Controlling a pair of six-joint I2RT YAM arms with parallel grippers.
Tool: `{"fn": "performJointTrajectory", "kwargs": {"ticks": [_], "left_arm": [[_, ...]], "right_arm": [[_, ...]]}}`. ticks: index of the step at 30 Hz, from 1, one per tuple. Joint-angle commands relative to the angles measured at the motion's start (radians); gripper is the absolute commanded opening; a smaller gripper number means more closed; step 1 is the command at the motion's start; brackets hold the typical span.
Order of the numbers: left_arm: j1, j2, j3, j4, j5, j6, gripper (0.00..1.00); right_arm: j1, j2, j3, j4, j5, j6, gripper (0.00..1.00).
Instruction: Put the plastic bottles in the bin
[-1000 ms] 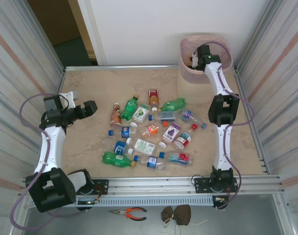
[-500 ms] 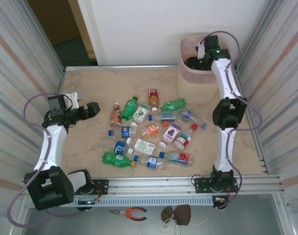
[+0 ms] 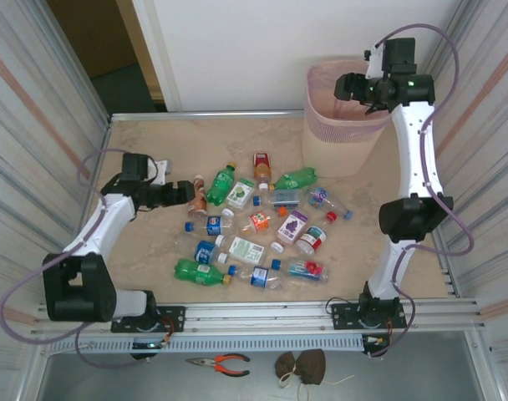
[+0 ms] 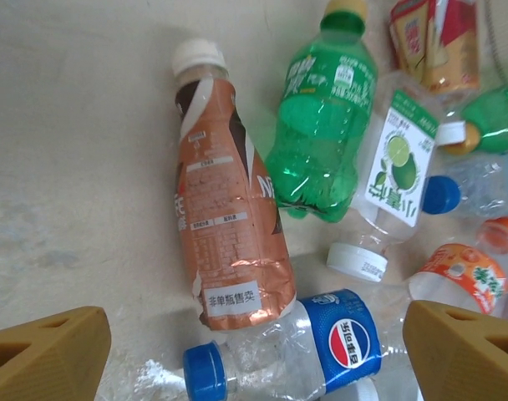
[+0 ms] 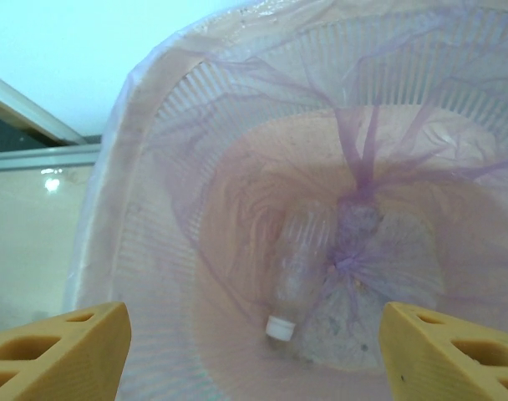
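The left pincer (image 3: 185,192) (image 4: 254,355) is spread wide and pinches nothing. It hangs low over the worktop (image 3: 154,150), well left of the bin (image 3: 321,138) and nearer to the arm bases than the bin is. In the left wrist view its two tan fingers (image 4: 49,351) sit at the lower corners. Between them lie a brown-sleeved bottle (image 4: 229,242) with a white cap and a blue-labelled bottle (image 4: 308,351) with a blue cap. These two touch each other, and neither finger touches either one.

The plastic bottles (image 3: 262,225) lie scattered on their sides on the worktop, left of the bin and on its near side. The row farthest from the bin includes a green bottle (image 3: 195,271). Closest to the bin's foot is another green bottle with a yellow cap (image 3: 294,178).

The bin stands at the far right corner of the worktop, lined with a pink bag (image 5: 363,142). On its bottom lies a clear bottle (image 5: 300,267) with a white cap. The right pincer (image 3: 347,86) (image 5: 254,351) hovers above the bin's rim (image 5: 129,175), pointing down into the bin. Its fingers are parted and it holds nothing.
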Motion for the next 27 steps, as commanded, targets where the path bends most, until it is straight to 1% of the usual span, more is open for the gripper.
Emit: {"fn": "performJointTrajectory", "kwargs": {"ticks": [1, 6, 12, 20, 27], "left_arm": [[-0.047, 0.074, 0.05, -0.05, -0.092, -0.003, 0.9], [-0.096, 0.192, 0.1, -0.07, -0.157, 0.007, 0.89], [-0.129, 0.297, 0.15, -0.082, -0.158, 0.012, 0.87], [-0.173, 0.384, 0.187, -0.092, -0.19, 0.019, 0.81], [-0.19, 0.428, 0.198, -0.1, -0.22, 0.011, 0.76]], "right_arm": [[0.003, -0.124, -0.089, 0.0, 0.016, 0.025, 0.77], [0.004, -0.307, -0.308, 0.084, 0.023, 0.048, 0.78], [-0.001, -0.474, -0.502, 0.139, 0.046, 0.067, 0.79], [-0.016, -0.588, -0.664, 0.152, 0.06, 0.079, 0.8], [-0.02, -0.639, -0.737, 0.159, 0.066, 0.094, 0.8]]}}
